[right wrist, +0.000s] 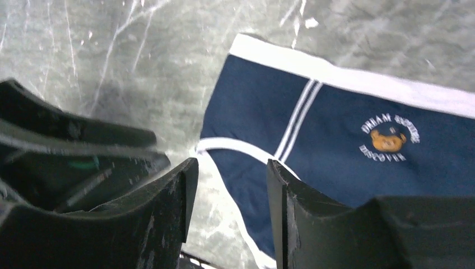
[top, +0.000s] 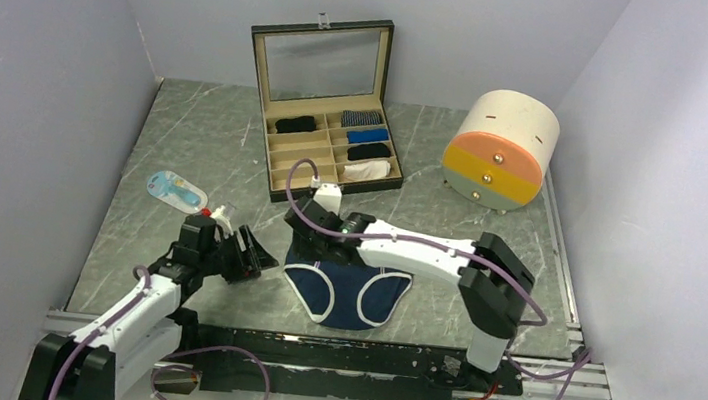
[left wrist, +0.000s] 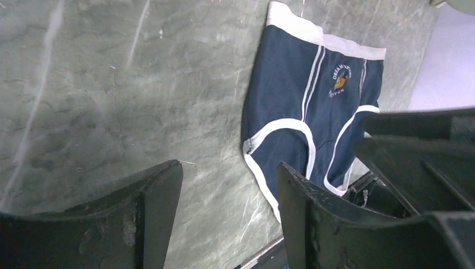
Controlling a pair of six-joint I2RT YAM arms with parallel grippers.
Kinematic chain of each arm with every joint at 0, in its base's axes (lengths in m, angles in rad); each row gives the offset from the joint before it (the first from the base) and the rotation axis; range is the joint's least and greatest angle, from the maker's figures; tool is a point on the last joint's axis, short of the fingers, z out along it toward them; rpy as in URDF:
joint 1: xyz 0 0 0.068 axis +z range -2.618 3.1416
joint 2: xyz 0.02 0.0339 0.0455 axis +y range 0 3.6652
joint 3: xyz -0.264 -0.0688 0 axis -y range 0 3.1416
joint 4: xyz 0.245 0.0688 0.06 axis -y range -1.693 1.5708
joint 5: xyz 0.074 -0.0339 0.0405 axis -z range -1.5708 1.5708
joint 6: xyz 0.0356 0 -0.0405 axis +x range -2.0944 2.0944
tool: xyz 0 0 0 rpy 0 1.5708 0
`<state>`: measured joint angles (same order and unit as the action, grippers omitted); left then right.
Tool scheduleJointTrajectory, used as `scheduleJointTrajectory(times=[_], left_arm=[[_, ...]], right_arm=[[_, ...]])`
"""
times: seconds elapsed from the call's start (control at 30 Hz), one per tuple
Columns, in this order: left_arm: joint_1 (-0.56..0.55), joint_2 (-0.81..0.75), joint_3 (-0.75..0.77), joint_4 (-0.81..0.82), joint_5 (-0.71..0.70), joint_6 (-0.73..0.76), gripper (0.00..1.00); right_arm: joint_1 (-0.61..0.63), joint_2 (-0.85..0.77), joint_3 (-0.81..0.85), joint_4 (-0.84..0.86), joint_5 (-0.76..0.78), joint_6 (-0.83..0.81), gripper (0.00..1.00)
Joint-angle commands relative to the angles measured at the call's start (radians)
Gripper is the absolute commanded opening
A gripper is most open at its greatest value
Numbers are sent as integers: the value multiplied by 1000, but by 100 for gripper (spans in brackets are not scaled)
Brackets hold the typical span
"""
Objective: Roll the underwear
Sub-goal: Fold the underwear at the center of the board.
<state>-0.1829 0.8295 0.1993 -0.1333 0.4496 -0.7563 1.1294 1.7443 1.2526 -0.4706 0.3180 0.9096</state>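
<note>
Our left arm (top: 142,302) reaches forward and rightward from its base, forearm kept low. It ends in our left gripper (top: 252,251), whose fingers (left wrist: 151,213) are spread wide and grip nothing. Our right arm (top: 424,253) rises from its base to a sharply bent elbow, then stretches its forearm leftward, with the wrist tipped downward. Our right gripper (top: 310,240) likewise has its fingers (right wrist: 162,218) parted around nothing. The left gripper sits just left of the right gripper, near it but not touching, and each wrist camera catches the other's dark fingers alongside.
</note>
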Motion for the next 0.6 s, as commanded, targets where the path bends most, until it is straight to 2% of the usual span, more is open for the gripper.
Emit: scheduleJointTrajectory(times=[0.0, 0.17, 0.33, 0.57], left_arm=[[0, -7, -58, 80, 57, -24, 67], [0, 43, -71, 121, 65, 3, 68], [-1, 180, -87, 289, 109, -11, 62], [-16, 328, -32, 311, 93, 50, 56]], right_arm=[[-32, 104, 109, -6, -67, -28, 51], [-67, 229, 236, -41, -111, -37, 46], [-79, 314, 356, -109, -78, -65, 45], [-104, 400, 457, -202, -38, -76, 43]])
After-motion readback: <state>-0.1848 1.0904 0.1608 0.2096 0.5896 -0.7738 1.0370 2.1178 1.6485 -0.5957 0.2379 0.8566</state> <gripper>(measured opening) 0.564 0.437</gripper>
